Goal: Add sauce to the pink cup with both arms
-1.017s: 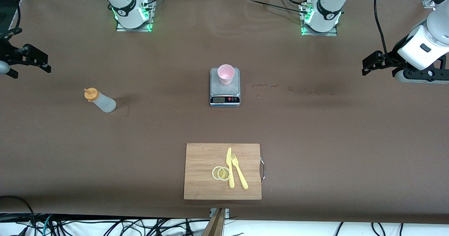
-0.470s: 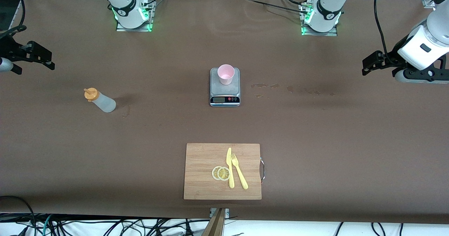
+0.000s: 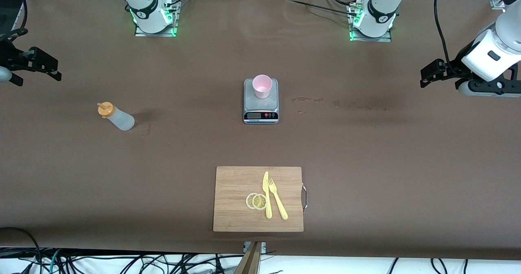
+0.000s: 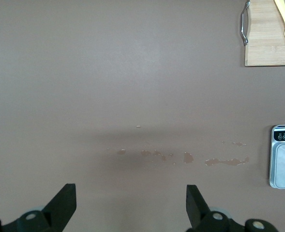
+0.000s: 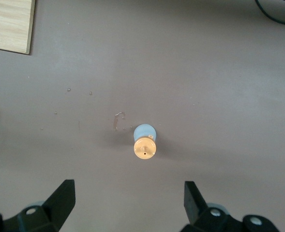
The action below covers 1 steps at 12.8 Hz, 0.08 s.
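I see the sauce (image 5: 144, 141) standing upright, nozzle up, below my right gripper (image 5: 127, 203), whose fingers are spread wide, empty. My left gripper (image 4: 131, 205) waits, likewise spread and empty.

table (image 3: 366, 152): brown cover (stained) | cables (image 3: 122, 264): tangled along near edge
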### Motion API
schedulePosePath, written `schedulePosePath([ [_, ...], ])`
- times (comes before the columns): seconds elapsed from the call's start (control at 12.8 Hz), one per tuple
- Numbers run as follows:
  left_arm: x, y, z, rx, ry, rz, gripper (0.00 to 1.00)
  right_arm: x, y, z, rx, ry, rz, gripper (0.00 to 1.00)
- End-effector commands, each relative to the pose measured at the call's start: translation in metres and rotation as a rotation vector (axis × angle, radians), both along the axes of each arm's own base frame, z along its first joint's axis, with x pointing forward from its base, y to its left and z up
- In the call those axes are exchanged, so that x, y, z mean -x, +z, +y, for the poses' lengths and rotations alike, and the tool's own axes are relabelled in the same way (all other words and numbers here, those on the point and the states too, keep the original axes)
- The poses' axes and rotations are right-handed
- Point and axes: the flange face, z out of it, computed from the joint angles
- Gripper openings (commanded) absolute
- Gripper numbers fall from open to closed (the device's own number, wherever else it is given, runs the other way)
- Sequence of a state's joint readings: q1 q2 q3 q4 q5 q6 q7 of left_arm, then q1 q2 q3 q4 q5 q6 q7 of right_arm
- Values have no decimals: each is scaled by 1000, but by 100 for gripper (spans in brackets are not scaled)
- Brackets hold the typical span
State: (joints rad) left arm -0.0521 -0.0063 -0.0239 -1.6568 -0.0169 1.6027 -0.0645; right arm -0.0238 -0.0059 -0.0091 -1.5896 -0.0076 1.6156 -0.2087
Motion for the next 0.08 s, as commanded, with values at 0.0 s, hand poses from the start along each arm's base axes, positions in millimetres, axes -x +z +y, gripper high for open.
schedulePosePath([
  [0.0, -1, 7, 1, 17, 7, 4, 100, 4, 9, -1, 6, -12, -6, 100],
])
